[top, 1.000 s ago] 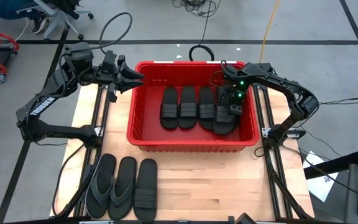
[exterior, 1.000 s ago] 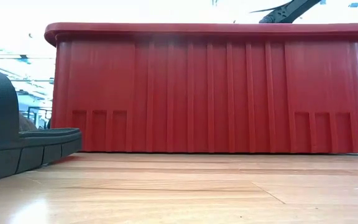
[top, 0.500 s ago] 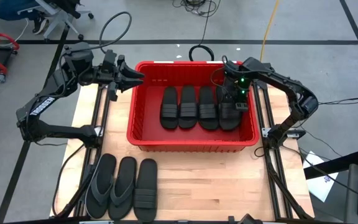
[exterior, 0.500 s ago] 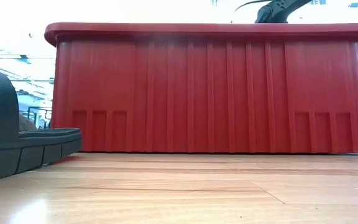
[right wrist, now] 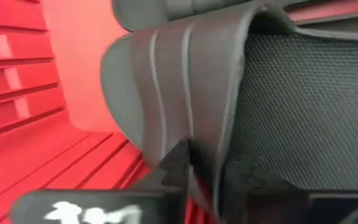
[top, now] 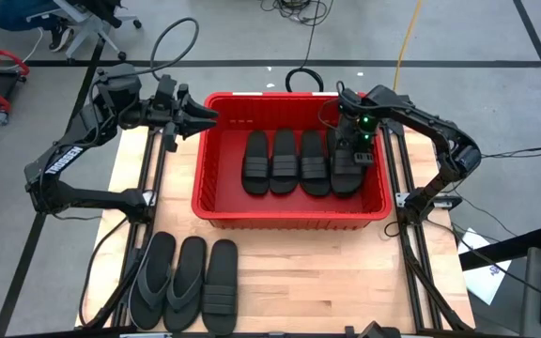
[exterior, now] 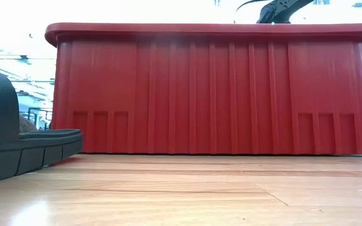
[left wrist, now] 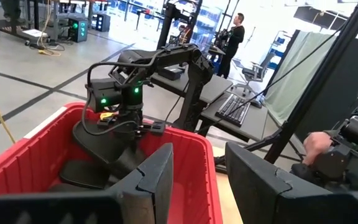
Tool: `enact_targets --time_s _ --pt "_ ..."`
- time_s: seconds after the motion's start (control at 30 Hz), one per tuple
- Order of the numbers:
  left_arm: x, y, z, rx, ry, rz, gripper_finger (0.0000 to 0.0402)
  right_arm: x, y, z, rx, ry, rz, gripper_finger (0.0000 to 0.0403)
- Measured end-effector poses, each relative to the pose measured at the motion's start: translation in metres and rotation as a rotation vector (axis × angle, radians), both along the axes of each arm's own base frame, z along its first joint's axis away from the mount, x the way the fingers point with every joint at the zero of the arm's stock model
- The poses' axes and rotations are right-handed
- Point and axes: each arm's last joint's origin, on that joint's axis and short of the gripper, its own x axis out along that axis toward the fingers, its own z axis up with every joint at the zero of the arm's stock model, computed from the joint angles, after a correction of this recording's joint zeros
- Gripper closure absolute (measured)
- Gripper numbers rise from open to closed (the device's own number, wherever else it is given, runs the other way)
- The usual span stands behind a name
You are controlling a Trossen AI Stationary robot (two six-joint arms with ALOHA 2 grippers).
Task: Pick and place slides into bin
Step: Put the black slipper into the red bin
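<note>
- High view: four ribbed-strap slides lie side by side inside the bin (top: 216,202); the fourth slide (top: 347,169), nearest the right wall, now lies straight in line with the row, where a second ago it sat lower and askew.
- Right gripper (top: 354,155) stands over that fourth slide and has shifted toward the bin's far wall since the earlier frame.
- Right wrist view: the dark fingers (right wrist: 178,163) close about the edge of the ribbed band strap (right wrist: 179,93), touching it; whether the grip is firm cannot be told.
- Strap is smooth moulded foam with raised ridges; the footbed (right wrist: 303,106) beside it carries a fine pebbled grain.
- Bin is red moulded plastic with a thick rim and vertical ribs on its outer wall.
- Three slides remain on the wooden table (top: 289,272) at the near left: two thong-strap slides (top: 169,280) and one band-strap slide (top: 221,286), side by side.
- Left gripper (top: 205,115) hovers at the bin's far left corner, fingers apart, holding nothing, unchanged.
</note>
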Motion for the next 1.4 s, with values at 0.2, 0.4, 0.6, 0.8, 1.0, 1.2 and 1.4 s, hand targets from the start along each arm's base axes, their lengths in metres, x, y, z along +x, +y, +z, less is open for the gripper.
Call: enact_targets --time_s 0.2,0.4,0.6,0.8,1.0,1.2,1.4 --pt "0.0 0.0 0.0 -0.021 0.001 0.001 0.0256 0.0 -0.001 0.002 -0.013 0.017 -0.066 0.0285" --pt "0.0 -0.002 0.0 -0.025 -0.001 -0.031 0.0256 0.001 -0.004 0.012 -0.08 0.056 -0.141 0.023" --pt "0.0 -0.002 0.0 -0.025 -0.001 -0.031 0.0256 0.002 -0.008 0.032 -0.158 0.058 -0.206 0.0205" --pt "0.0 -0.002 0.0 -0.025 -0.001 -0.03 0.0256 0.017 -0.004 0.049 -0.201 -0.119 -0.208 0.0226" --pt "0.0 -0.002 0.0 -0.022 -0.001 -0.029 0.0256 0.031 -0.02 0.058 -0.553 -0.161 -0.248 0.027" --pt "0.0 -0.002 0.0 -0.022 -0.001 -0.028 0.0256 0.032 -0.031 0.053 -0.624 -0.12 -0.248 0.0361" --pt "0.0 -0.002 0.0 -0.016 -0.001 -0.028 0.0256 0.03 -0.046 0.032 -0.537 -0.072 -0.265 0.0392"
